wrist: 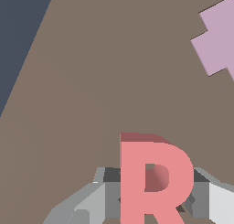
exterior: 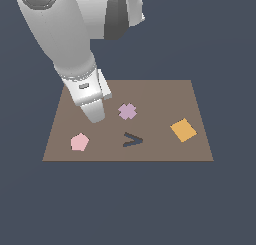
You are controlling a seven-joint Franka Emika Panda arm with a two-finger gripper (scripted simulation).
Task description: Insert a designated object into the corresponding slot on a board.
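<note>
- Jaws were clamped on the salmon-red letter R block (wrist: pixel 155 182), one grey finger (wrist: pixel 98 202) on either side of it in the wrist view, so the pick looked done to me.
- My gripper (exterior: pixel 96 115) sat low over the brown board (exterior: pixel 160 94) in the exterior view, toward that view's left, between the pink pentagon (exterior: pixel 79 142) and the lilac cross-shaped piece (exterior: pixel 127 111), near both but apart from each.
- From outside, the R block was hidden behind my fingers; only the wrist camera showed it, upright between the pads with bare board beyond it.
- Whether the block was touching the board or held just above it, I could not tell from either view.
- No R-shaped slot was visible in either picture. Only one dark cutout showed, the V-shaped cutout (exterior: pixel 133 139), and that was the wrong one.
- An orange square piece (exterior: pixel 183 130) lay well apart from me, toward the exterior view's right.
- My read: grasp complete, insertion not yet shown. Finding the R slot, which may have been hidden under my hand, lining the letter up with it and lowering it in were all that remained.
- The cross piece (wrist: pixel 219 35) showed at the edge of the wrist view, close enough that I would have watched it on any sideways move.
</note>
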